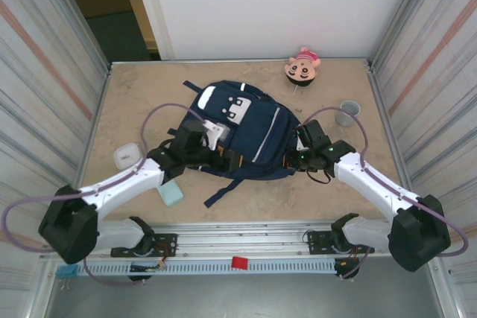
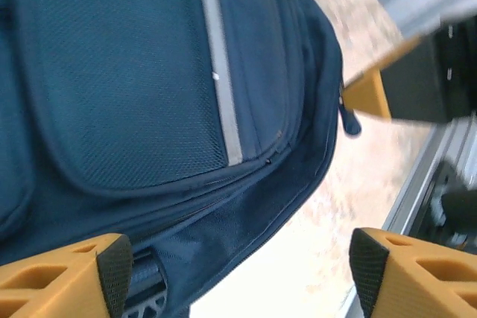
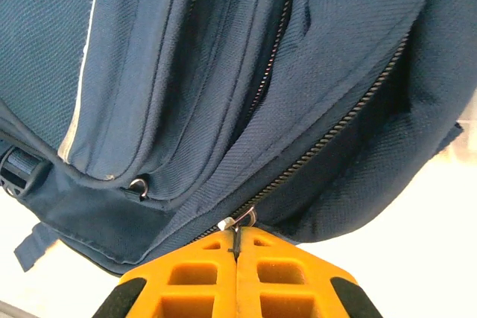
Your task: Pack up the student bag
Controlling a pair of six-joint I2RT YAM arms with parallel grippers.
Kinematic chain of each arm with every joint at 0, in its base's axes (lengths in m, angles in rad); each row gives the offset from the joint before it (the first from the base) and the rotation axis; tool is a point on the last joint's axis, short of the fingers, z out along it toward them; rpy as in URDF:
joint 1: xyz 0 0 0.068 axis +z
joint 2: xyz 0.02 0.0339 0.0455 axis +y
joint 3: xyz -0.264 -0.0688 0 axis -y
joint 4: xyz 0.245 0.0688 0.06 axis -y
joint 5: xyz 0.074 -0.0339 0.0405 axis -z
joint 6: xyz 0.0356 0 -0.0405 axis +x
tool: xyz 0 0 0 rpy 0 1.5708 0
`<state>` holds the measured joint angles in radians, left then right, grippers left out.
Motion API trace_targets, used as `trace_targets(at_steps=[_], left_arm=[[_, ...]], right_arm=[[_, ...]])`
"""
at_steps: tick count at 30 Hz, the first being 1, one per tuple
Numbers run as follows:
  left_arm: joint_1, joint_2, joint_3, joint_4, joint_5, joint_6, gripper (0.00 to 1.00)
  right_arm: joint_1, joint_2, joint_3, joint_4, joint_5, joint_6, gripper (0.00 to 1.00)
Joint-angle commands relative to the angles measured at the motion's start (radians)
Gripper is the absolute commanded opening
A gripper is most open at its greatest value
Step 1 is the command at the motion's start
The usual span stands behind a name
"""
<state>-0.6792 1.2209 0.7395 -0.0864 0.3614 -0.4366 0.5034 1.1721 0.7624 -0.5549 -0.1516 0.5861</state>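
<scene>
Two arms flank one big item on the table [image 1: 134,102]: the student bag [image 1: 246,135], lying flat at the centre with its white patches toward 12 o'clock and its dark straps trailing toward 6.

Over the bag's lower middle, the left gripper [image 2: 242,269] has its fingers spread wide with nothing between them. They hover over the mesh front pocket and the lower seam.

At the bag's 4 o'clock edge, the right gripper [image 3: 237,247] has its fingers pressed together. Its tips appear to pinch the small metal zipper pull [image 3: 240,221] at the end of the main zipper track [image 3: 328,135].

Loose items lie well apart from the bag:
- a round-faced toy [image 1: 302,68] at 1 o'clock
- a grey cup [image 1: 347,112] at 2 o'clock
- a white case [image 1: 128,156] at 9 o'clock
- a pale teal block [image 1: 170,193] near 8 o'clock

My reading is that the main compartment is being unzipped so these can go in.

The main risk is the bag itself. With the left fingers apart, nothing pins the fabric, so a tug on the pull could drag the whole bag across the table instead of running the slider. The grip is only at the fingertips, so the pull could slip free if the angle strays from the track. Slack cloth bunched beside the teeth could also jam the slider partway.
</scene>
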Motion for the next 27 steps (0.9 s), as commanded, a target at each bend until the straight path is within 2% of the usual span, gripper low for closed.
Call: trace_targets(at_steps=[1, 6, 10, 14, 18, 20, 23, 27], left_arm=[[0.007, -0.045, -0.021, -0.112, -0.125, -0.401, 0.79], [0.007, -0.073, -0.131, -0.065, -0.164, -0.743, 0.77], [0.007, -0.065, -0.173, -0.025, -0.227, -0.815, 0.74], [0.012, 0.000, -0.183, 0.052, -0.230, -0.837, 0.73], [0.012, 0.086, -0.187, 0.097, -0.235, -0.850, 0.60], [0.025, 0.123, -0.189, 0.111, -0.256, -0.850, 0.50], [0.068, 0.139, -0.163, 0.108, -0.254, -0.799, 0.32], [0.135, 0.100, -0.135, 0.047, -0.266, -0.706, 0.16]], right_arm=[[0.002, 0.024, 0.004, -0.014, -0.056, -0.038, 0.00], [0.010, 0.035, 0.030, -0.038, -0.055, -0.053, 0.00], [0.015, 0.034, 0.027, -0.020, -0.062, -0.051, 0.00], [0.024, 0.040, 0.029, -0.013, -0.065, -0.051, 0.00], [0.029, 0.042, 0.042, -0.010, -0.077, -0.054, 0.00], [0.045, 0.038, 0.043, 0.006, -0.077, -0.047, 0.00], [0.072, 0.048, 0.058, 0.013, -0.090, -0.032, 0.00], [0.148, 0.084, 0.106, -0.020, -0.068, 0.001, 0.00]])
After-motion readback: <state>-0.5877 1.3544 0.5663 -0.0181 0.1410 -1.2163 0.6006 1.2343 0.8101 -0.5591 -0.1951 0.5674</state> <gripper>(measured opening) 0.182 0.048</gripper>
